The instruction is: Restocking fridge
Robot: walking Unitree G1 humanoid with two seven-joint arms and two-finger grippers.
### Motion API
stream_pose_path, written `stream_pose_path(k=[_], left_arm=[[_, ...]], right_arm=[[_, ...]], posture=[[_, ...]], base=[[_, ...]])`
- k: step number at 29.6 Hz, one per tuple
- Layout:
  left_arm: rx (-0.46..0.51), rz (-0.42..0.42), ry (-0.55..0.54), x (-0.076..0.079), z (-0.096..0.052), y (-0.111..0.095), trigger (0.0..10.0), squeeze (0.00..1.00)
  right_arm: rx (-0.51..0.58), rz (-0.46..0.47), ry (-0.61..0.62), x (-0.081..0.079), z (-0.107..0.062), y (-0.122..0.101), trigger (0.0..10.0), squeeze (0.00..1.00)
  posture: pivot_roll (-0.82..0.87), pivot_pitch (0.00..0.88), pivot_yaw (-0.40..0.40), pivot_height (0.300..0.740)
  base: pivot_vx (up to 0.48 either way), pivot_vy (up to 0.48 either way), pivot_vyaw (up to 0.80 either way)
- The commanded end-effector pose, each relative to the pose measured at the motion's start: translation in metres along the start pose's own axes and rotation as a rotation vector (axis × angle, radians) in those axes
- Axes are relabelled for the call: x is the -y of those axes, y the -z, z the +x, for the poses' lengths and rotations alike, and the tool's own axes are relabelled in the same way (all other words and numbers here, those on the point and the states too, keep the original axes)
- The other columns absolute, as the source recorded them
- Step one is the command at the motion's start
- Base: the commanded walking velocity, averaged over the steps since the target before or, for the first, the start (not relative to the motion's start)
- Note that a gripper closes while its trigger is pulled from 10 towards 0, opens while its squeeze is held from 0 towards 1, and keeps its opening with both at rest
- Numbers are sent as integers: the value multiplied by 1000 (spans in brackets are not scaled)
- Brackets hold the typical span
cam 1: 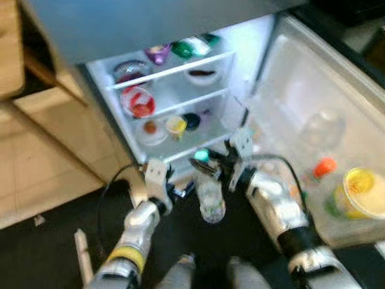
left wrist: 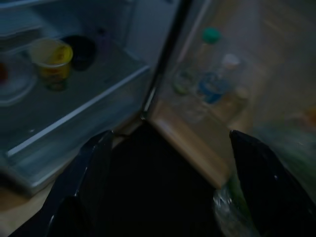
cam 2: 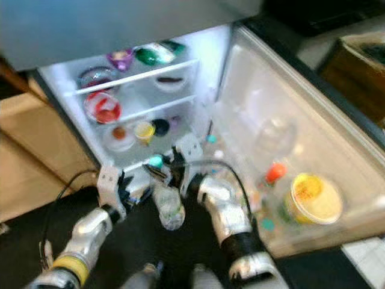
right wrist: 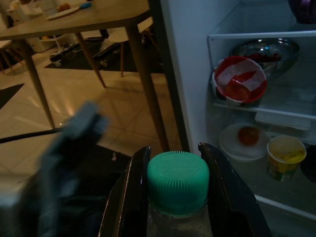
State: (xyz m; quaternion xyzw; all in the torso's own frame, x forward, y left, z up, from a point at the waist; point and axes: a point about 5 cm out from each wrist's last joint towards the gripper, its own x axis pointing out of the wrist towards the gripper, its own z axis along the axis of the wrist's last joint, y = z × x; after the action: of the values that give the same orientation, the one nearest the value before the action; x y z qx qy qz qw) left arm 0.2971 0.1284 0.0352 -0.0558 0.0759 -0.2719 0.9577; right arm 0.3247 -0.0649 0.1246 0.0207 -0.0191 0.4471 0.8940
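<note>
My right gripper (cam 1: 206, 165) is shut on the neck of a clear plastic bottle (cam 1: 211, 201) with a teal cap (right wrist: 177, 178). The bottle hangs low in front of the open fridge (cam 1: 180, 72). In the right wrist view the black fingers (right wrist: 129, 197) press both sides of the neck just below the cap. My left gripper (cam 1: 178, 190) hovers beside the bottle, on its left, open and holding nothing. Its two fingers (left wrist: 81, 185) stand wide apart in the left wrist view. A yellow cup (cam 1: 176, 125) and a red-topped bowl (cam 1: 138, 101) sit on the fridge shelves.
The fridge door (cam 1: 313, 78) swings open on the right, and its rack holds a yellow tub (cam 1: 361, 192) and an orange-capped bottle (cam 1: 325, 167). More bowls fill the upper shelves. A wooden table (right wrist: 74, 19) stands on my left, over tiled floor.
</note>
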Motion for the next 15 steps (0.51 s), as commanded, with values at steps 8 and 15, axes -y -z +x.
stream_pose_path(k=[8,15], left_arm=[[-31,0,78,13,0,8,10000,0],[-26,-7,82,13,-1,7,10000,0]], right_arm=[[-89,-38,127,10,-5,13,10000,0],[-137,-38,203,18,-10,21,10000,0]], posture=[[-11,241,-16,740],[-9,243,-17,740]], base=[[0,-286,0],[0,0,0]])
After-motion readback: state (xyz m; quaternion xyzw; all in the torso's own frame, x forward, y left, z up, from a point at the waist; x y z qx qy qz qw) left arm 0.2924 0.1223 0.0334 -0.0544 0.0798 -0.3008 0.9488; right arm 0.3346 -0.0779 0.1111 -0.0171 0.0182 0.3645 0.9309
